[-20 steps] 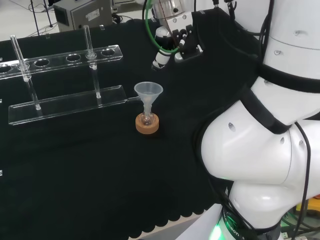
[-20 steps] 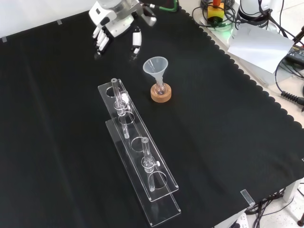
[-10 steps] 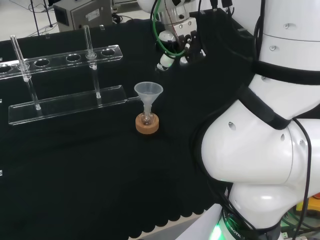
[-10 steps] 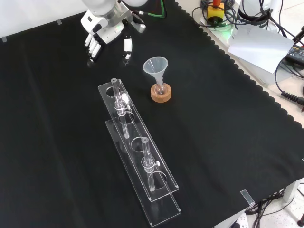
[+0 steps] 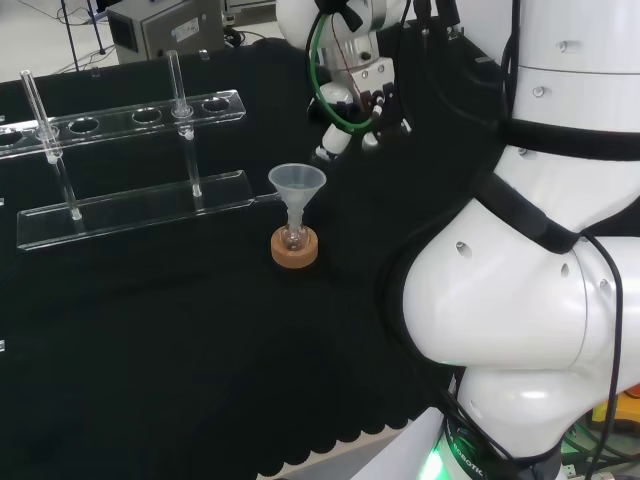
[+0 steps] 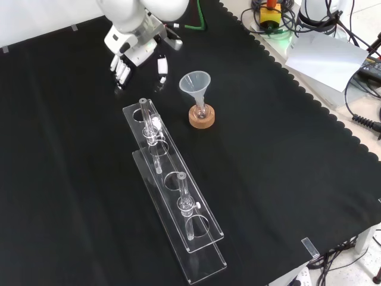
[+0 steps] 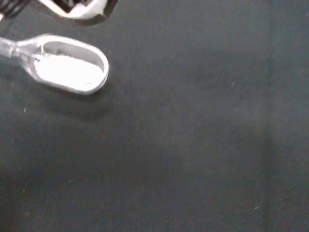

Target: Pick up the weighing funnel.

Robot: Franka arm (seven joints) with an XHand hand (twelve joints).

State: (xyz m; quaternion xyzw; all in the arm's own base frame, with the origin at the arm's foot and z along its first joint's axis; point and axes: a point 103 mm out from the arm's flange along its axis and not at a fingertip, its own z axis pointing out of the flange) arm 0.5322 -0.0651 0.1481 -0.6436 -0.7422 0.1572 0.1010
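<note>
You have no writing here that can be read, save "ROBOTIC" on the arm's base. The white sheet (image 6: 324, 59) at the upper right of the front view looks blank, and the grey box (image 5: 165, 28) at the upper left of the head view bears no legible mark.

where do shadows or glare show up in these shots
Wrist view: the weighing funnel casts a soft shadow on the cloth beside it, and its white powder looks bright. Front view: the clear rack shows mostly as bright glints along its edges. Head view: the rack's edges glint too, and a green glow sits at the arm's base.
</note>
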